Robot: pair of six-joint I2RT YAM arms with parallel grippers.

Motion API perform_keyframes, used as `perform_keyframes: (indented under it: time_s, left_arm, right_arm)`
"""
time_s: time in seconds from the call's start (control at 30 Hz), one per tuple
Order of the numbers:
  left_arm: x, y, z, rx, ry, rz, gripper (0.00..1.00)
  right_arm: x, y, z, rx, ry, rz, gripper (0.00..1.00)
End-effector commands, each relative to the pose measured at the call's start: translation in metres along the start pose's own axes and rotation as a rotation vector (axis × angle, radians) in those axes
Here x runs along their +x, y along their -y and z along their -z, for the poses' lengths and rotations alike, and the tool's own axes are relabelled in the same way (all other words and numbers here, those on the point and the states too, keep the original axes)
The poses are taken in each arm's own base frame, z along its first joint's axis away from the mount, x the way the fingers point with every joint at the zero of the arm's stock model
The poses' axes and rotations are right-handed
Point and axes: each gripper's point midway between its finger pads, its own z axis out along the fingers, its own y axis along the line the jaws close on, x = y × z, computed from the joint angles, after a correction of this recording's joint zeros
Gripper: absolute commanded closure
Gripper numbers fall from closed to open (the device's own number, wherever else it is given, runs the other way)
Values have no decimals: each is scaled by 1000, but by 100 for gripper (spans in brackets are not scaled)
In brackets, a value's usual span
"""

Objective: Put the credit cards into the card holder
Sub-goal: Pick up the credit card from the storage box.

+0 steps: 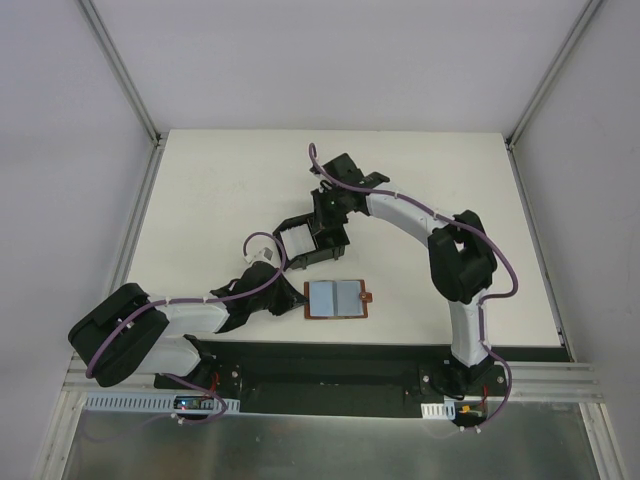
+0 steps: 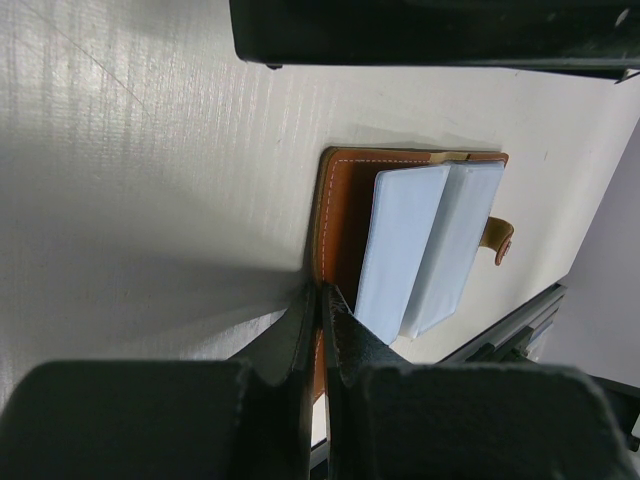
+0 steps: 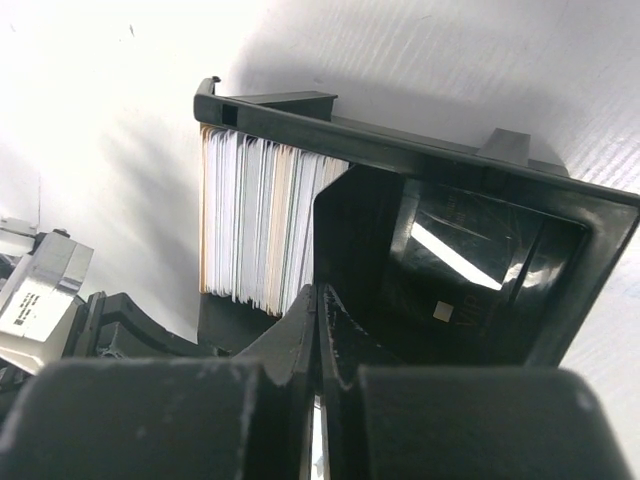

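White tabletop (image 1: 220,200) between grey walls, with both my arms reaching toward its middle.

My left claw (image 2: 320,300) has its fingers pressed together, with nothing between them that I can make out. The tips sit at the near edge of the open brown wallet (image 2: 340,200); I cannot tell whether they touch it. Two pale blue plastic sleeves (image 2: 415,240) lie side by side in that wallet.

Just beyond the wallet stands the card holder (image 3: 480,270), with stacked cards (image 3: 255,215) on edge in its left part and a dark card lying in its right part. My right claw (image 3: 318,300) hovers at the holder's near side, fingers closed to a hairline. A pale sliver shows low in that gap. It may be a card seen edge-on or only the table behind; I cannot say.

The risks, as I judge them:
- A push from my left claw could skid the wallet away instead of steadying it.
- My right claw could nudge the light holder and slide it or topple the stack.
- My wrists are close together, so a careless reach could knock them.

My own fingers hide the holder's near wall and the wallet's near corner. From above, my right wrist covers part of the holder.
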Motion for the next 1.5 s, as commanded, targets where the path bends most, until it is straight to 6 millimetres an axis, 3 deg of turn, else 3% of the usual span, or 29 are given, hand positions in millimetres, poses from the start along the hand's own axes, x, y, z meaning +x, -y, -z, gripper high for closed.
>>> perform_keyframes:
  time_s: [0.0, 0.17, 0.4, 0.47, 0.5, 0.57, 0.67, 0.83, 1.2, 1.47]
  left_arm:
    - [14, -47, 4, -153, -54, -32, 100]
    - [14, -47, 4, -153, -52, -33, 100]
    - [14, -48, 4, -155, -53, -32, 100]
    - [15, -49, 4, -157, -54, -32, 100]
    - [15, -47, 4, -153, -54, -32, 100]
    - [14, -47, 4, -152, -53, -30, 100]
    - [14, -47, 4, -153, -54, -35, 100]
    - [14, -45, 4, -150, -55, -41, 100]
    - [12, -45, 5, -156, -52, -49, 100]
    - [13, -46, 4, -164, -57, -45, 100]
  right_arm:
    - [-22, -9, 32, 31, 92, 38, 99]
    - [-25, 3, 34, 81, 110, 37, 100]
    - [-10, 20, 7, 107, 34, 5, 99]
    - [-7, 20, 3, 95, 27, -6, 92]
    - [-6, 18, 2, 82, 27, -8, 83]
    - [-8, 17, 4, 87, 38, -7, 79]
    - [-12, 32, 11, 177, 48, 14, 77]
    - [-2, 69, 18, 293, 1, 13, 77]
    - [18, 112, 43, 370, 9, -48, 77]
    - [34, 120, 58, 370, 25, -67, 78]
